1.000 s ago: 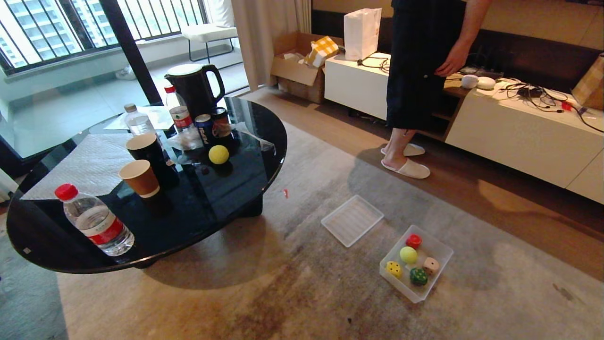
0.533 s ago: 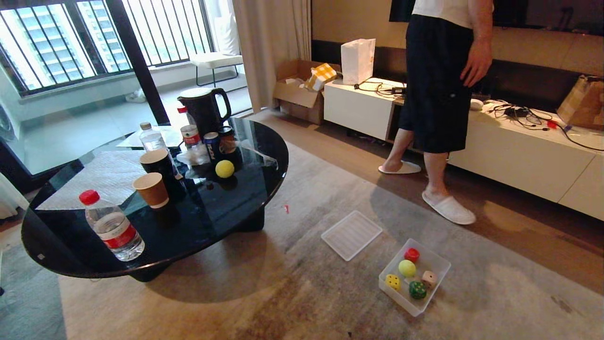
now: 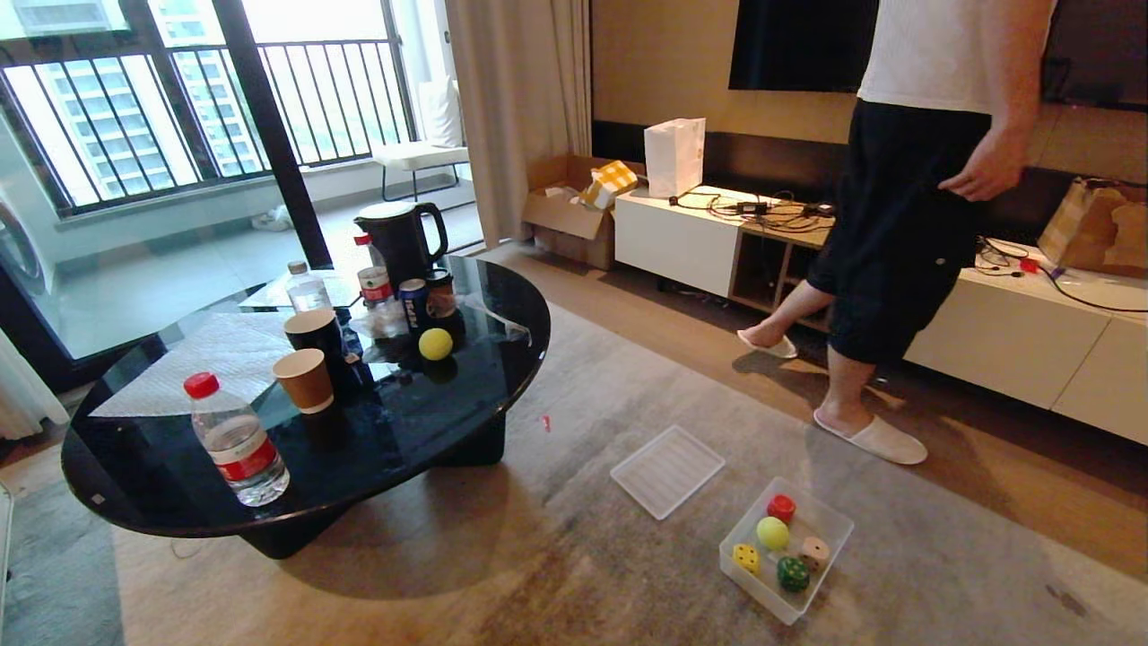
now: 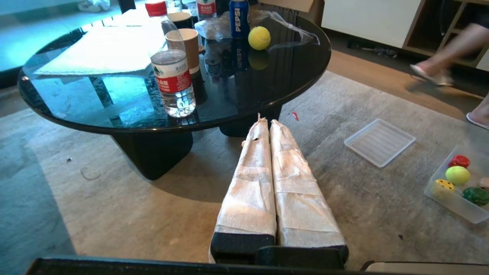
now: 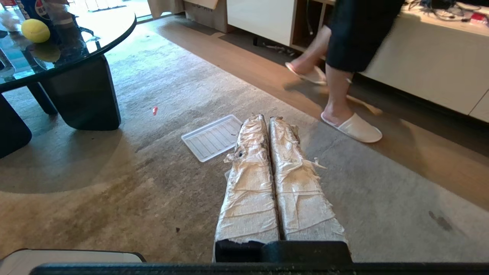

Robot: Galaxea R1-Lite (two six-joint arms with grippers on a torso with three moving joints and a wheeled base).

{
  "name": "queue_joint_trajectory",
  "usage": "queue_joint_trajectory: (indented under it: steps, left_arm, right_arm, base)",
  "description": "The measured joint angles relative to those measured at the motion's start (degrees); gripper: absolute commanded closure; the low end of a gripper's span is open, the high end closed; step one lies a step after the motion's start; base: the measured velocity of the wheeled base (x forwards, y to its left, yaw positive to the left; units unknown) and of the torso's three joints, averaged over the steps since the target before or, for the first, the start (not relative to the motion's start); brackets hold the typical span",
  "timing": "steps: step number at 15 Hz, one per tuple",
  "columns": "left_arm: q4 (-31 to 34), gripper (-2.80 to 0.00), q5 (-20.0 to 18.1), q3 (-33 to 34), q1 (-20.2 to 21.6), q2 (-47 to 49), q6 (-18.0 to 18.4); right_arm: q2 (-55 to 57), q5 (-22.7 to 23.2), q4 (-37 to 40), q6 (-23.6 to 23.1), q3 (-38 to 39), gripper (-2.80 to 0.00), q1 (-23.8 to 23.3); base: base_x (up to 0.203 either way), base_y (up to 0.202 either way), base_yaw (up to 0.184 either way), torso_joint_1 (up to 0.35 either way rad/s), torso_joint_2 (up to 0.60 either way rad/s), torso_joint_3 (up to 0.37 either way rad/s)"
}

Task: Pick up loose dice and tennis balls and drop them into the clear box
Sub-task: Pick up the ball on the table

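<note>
The ball [image 3: 436,344] left loose sits on the desk [image 3: 466,395], left of centre in the head view; the box [image 3: 830,528] at lower right already holds four dice and a ball. Both hands, left [image 4: 266,121] and right [image 5: 264,118], are pressed closed, empty; whichever reaches should open wide and descend squarely so the ball cannot roll.

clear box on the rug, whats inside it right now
Inside the clear box: a red die, a tennis ball, a beige die, a yellow die and a dark green die. Its floor around them is still largely bare.
</note>
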Motion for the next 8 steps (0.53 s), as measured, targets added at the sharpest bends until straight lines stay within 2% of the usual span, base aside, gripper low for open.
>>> queue_joint_trajectory:
  steps: [3,8]
  left_arm:
    - [0.1,0.0,-0.1,0.0,0.0,0.0,0.2]
    - [0.0,0.0,0.0,0.0,0.0,0.0,0.0]
  right_arm:
    - [0.0,0.3,0.3,-0.7,0.0,0.0,0.0]
    - [0.0,0.4,0.1,-0.7,0.0,0.0,0.0]
  base:
    - [-0.004,-0.007,0.044,0.004,0.0,0.001]
    - [-0.001,-0.01,0.16,0.002,0.0,0.004]
